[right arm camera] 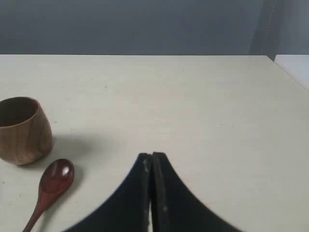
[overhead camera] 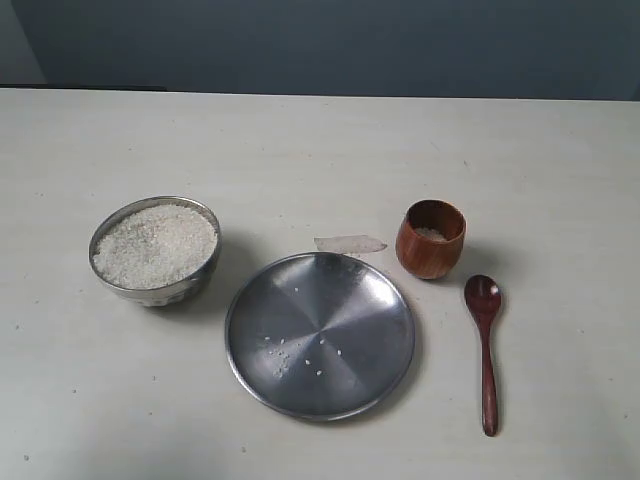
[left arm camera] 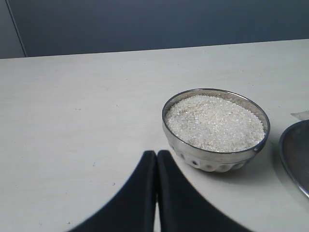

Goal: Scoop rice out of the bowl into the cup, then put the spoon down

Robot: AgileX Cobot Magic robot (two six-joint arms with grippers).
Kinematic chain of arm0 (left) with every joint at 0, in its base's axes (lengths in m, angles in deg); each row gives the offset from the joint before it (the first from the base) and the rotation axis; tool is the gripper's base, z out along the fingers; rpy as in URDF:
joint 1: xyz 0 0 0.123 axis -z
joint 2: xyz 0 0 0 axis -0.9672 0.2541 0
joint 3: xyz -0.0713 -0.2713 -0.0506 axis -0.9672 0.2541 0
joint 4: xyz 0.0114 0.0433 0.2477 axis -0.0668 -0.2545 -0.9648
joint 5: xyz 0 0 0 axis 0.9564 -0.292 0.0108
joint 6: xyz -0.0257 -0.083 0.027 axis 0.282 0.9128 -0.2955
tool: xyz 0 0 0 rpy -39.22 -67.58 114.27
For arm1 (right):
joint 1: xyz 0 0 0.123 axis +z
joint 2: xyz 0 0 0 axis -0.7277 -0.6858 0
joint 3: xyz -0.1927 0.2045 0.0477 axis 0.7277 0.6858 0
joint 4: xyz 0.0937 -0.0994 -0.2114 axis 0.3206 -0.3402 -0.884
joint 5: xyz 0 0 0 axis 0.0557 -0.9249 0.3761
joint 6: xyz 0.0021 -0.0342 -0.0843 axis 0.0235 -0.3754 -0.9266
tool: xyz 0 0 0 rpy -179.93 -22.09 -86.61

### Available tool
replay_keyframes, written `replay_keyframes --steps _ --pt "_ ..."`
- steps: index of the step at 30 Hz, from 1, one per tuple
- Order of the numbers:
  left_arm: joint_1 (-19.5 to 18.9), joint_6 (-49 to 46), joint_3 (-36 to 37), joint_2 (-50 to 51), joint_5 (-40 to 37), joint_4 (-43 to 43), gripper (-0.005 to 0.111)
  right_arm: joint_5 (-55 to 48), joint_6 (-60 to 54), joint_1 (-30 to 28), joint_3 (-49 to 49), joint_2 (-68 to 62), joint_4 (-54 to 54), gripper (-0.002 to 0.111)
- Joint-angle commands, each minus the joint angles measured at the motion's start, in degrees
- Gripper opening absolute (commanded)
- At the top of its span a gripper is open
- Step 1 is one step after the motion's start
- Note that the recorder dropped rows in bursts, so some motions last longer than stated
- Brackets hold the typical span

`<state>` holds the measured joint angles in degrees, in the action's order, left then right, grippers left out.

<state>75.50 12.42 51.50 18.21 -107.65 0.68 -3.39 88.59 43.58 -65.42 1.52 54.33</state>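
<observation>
A pale table seen from above, with a dark wall behind it. A wide, flat steel plate lies near the middle of the table, and everything else is placed around it.

To the left of the plate, just beside its rim but apart from it, stands the small shiny steel bowl. It is heaped nearly to the brim with white uncooked rice. A few stray grains lie scattered on the plate's surface.

Beyond the plate's far right edge, close to it, the rounded reddish-brown wooden cup stands upright. A little rice shows at its bottom. A small strip of clear plastic lies flat on the table at the plate's far edge, between plate and cup.

To the right of the plate, well clear of its rim, the dark wooden spoon lies flat on the table. Its oval head sits just in front of the cup, and its thin handle points toward the near edge.

The left gripper has its two black fingers pressed together with nothing between them, hanging above the table near the bowl. The right gripper is likewise closed and empty, above the table beside the spoon and cup.
</observation>
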Motion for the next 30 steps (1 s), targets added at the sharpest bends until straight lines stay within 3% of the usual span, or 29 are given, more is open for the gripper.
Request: replay_keyframes --steps 1,30 --pt "0.5 0.1 0.2 -0.2 0.4 0.3 0.000 0.2 0.0 -0.3 0.1 0.3 0.0 -0.001" --pt "0.5 0.1 0.2 -0.2 0.4 0.3 0.000 1.2 -0.2 -0.3 0.1 0.3 -2.3 -0.001"
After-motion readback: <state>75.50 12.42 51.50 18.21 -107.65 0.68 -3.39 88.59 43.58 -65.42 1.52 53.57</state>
